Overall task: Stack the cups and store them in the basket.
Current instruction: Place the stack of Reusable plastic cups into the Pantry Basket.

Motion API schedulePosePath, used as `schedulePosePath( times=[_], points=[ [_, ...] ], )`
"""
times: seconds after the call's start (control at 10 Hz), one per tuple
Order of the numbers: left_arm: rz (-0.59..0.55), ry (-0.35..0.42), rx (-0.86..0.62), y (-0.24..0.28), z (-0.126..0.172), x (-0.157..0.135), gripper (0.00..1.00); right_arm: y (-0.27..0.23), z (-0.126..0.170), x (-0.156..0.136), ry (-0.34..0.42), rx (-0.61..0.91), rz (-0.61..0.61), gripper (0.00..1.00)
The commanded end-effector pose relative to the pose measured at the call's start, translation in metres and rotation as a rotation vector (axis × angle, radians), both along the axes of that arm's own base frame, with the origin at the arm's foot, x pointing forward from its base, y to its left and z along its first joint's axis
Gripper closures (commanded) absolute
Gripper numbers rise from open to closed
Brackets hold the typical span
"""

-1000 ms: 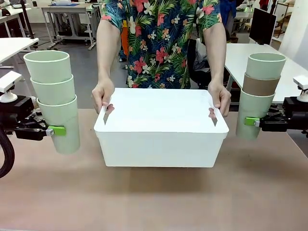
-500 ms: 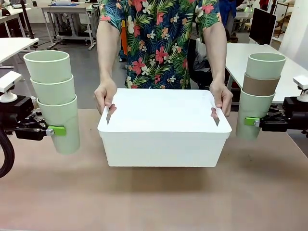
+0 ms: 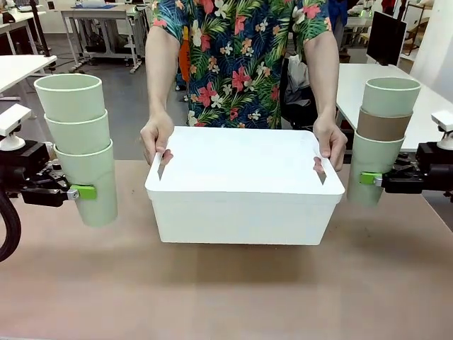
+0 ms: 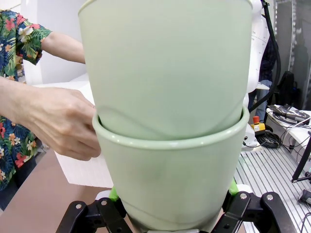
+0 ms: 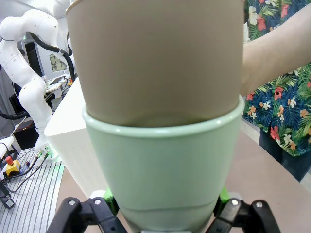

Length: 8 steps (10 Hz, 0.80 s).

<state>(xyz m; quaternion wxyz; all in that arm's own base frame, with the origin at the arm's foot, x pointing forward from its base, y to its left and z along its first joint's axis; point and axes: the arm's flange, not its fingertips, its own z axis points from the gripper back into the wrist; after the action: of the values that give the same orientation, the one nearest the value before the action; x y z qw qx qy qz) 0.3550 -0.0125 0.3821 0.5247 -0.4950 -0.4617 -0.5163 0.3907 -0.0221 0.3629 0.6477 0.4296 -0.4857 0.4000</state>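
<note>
Your basket (image 3: 241, 212) is at mid-table with its long side facing you. A person's hands (image 3: 156, 138) grip the handle slots at its two short ends. Its top reads as flat, washed-out white, so you cannot tell what it holds.

Your cups are nested in two upright stacks of three. The left stack (image 3: 78, 149) is all mint green. The right stack (image 3: 382, 134) has a mint cup at the bottom, the brown cup (image 3: 383, 126) in the middle and a mint one on top.

The table (image 3: 226, 297) is matte brown. Behind the person there are white tables (image 3: 357, 81), grey floor and a dark monitor (image 3: 386, 35).

Your left gripper (image 3: 83, 191) is clamped on the lowest cup of the left stack, green pads against its wall. In the left wrist view the fingers (image 4: 114, 194) hug that cup's base, with a hand and the basket's white wall just beyond. Your right gripper (image 3: 368, 179) is clamped the same way on the bottom mint cup of the right stack. In the right wrist view the basket is just past the cups.

The basket lies between the two grippers, with a stack near each short end. The right stack is closer to the rim than the left. Neither stack touches the table.
</note>
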Motion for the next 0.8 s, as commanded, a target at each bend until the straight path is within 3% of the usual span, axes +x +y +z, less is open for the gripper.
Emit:
schedulePosePath(
  times=[0.0, 0.7],
  points=[
    [-0.003, 0.006, 0.0, -0.0015, 0.0051, -0.001, 0.14, 0.0001, 0.0033, 0.0002, -0.01, 0.0, -0.002, 0.15],
    [-0.003, 0.006, 0.0, -0.0015, 0.0051, -0.001, 0.14, 0.0001, 0.0033, 0.0002, -0.01, 0.0, -0.002, 0.15]
  ],
)
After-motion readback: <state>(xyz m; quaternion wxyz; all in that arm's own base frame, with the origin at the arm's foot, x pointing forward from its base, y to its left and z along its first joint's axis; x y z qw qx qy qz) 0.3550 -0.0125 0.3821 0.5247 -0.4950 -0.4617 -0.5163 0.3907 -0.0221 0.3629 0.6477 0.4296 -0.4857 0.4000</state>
